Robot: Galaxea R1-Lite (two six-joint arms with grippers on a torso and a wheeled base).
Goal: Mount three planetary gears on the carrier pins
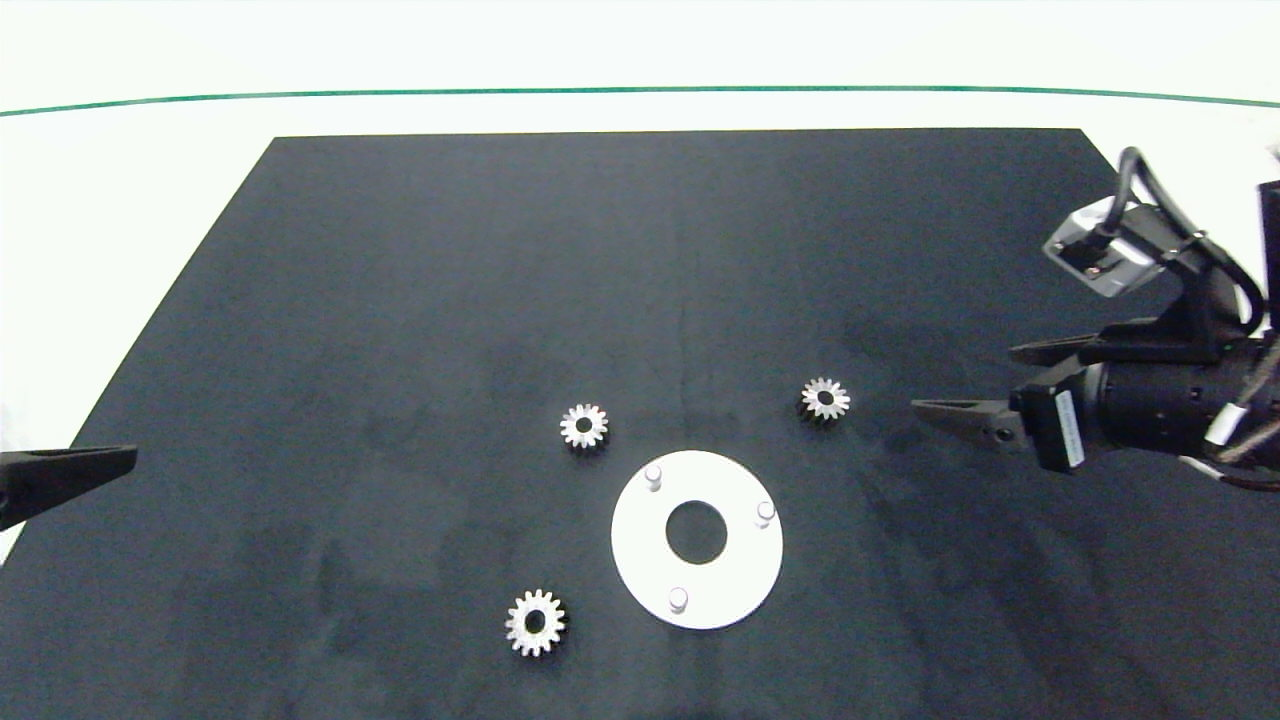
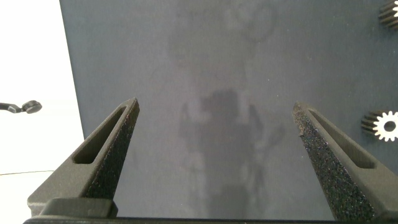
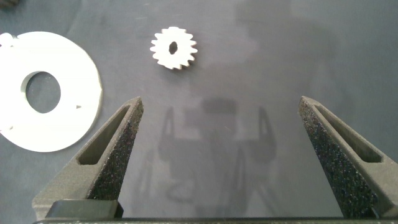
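Small silver metal planetary gears (image 1: 584,427) flat, holes up, off white carrier pins (image 1: 653,476); right gripper (image 3: 219,155) wide, empty; left gripper (image 2: 214,158) likewise.

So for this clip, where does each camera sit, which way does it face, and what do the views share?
Head view: above, looking down on the black mat, white disc and three planetary gears; left gripper at one edge, right gripper at the other.
Left wrist view: on the left arm, facing bare mat between its open fingers.
Right wrist view: on the right arm, facing the nearest gear and the disc.
Shared: that gear and the disc show in head and right wrist views.
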